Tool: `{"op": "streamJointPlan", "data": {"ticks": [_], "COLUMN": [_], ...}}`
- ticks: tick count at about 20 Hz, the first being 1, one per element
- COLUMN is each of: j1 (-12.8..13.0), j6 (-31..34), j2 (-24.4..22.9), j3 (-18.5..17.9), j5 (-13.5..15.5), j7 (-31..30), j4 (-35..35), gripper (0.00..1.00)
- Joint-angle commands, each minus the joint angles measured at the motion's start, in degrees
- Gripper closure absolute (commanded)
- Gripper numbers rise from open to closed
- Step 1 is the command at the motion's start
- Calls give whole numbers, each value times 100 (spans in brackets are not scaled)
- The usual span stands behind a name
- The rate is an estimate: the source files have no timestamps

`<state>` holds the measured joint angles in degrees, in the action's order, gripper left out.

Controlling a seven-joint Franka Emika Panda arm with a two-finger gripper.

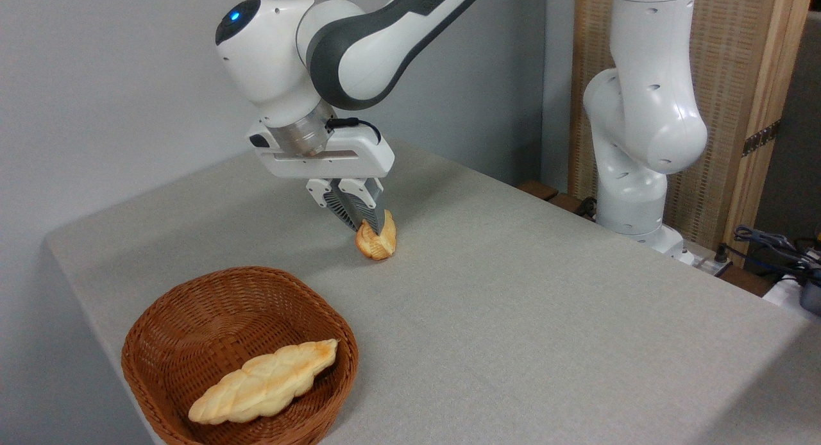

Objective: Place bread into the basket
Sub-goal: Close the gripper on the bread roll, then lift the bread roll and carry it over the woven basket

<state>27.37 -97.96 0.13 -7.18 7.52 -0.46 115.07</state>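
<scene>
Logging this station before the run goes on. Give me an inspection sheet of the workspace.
Surface: grey cloth-covered table, flat, no spills seen.
Job's things: small golden bread on the table, outside the basket. Brown wicker basket near the front left corner, upright.
Clutter: long pale braided loaf lying inside the basket; nothing else on the table.
Grippers: gripper lowered onto the bread, jaws closed on its upper end; the bread looks still in contact with the table.
Cables: black lead at the wrist; bundle of cables off the right edge.
Surroundings: grey wall behind, arm base at the far right, wooden screen behind it.
</scene>
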Motion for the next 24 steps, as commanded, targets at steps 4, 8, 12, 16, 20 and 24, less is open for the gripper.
{"op": "streamJointPlan", "data": {"ticks": [4, 8, 12, 16, 20, 24], "j1": [58, 49, -13, -22, -30, -30], "j6": [84, 260, 251, 94, -739, -1286], "j2": [-66, -84, -84, -75, -49, -5], "j3": [-56, -82, -135, -441, -688, -864], "j5": [-102, -110, -258, -524, -550, -524], "j7": [81, 186, 362, 827, 1013, 1583], "j4": [-186, -546, -942, -1293, -1373, -1365], "gripper": [78, 78, 77, 77, 74, 71]}}
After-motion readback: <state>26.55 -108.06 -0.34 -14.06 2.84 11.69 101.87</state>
